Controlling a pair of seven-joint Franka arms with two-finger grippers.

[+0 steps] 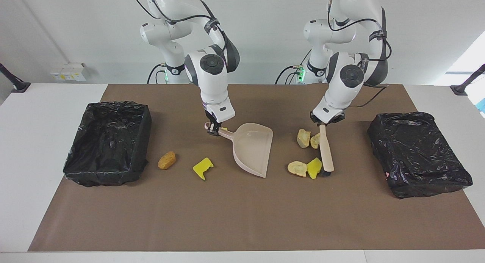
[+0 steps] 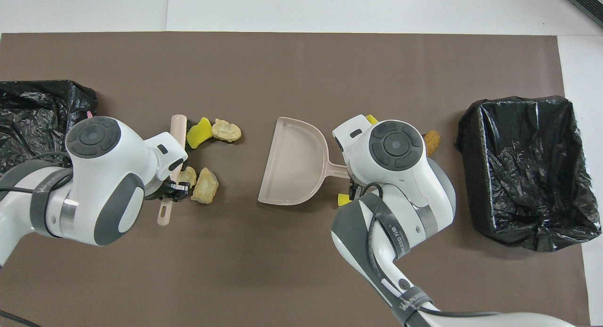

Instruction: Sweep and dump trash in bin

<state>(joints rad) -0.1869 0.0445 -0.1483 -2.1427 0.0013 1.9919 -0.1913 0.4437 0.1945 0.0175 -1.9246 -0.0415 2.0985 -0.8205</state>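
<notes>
My right gripper (image 1: 213, 129) is shut on the handle of the beige dustpan (image 1: 252, 148), whose open mouth faces the left arm's end of the table. My left gripper (image 1: 323, 121) is shut on the handle of a beige brush (image 1: 326, 154), bristles down on the mat. Several trash scraps lie bunched against the brush on the dustpan's side: a yellow one (image 1: 314, 168) and tan ones (image 1: 297, 168) (image 1: 303, 138). An orange-brown scrap (image 1: 166, 160) and a yellow scrap (image 1: 202, 167) lie between the dustpan and the bin (image 1: 108, 141). Another yellow scrap (image 2: 343, 200) peeks out under my right wrist.
The open, black-lined bin stands toward the right arm's end of the brown mat (image 1: 242, 217). A second box wrapped in a black bag (image 1: 418, 153) stands toward the left arm's end. The mat's part farthest from the robots is bare.
</notes>
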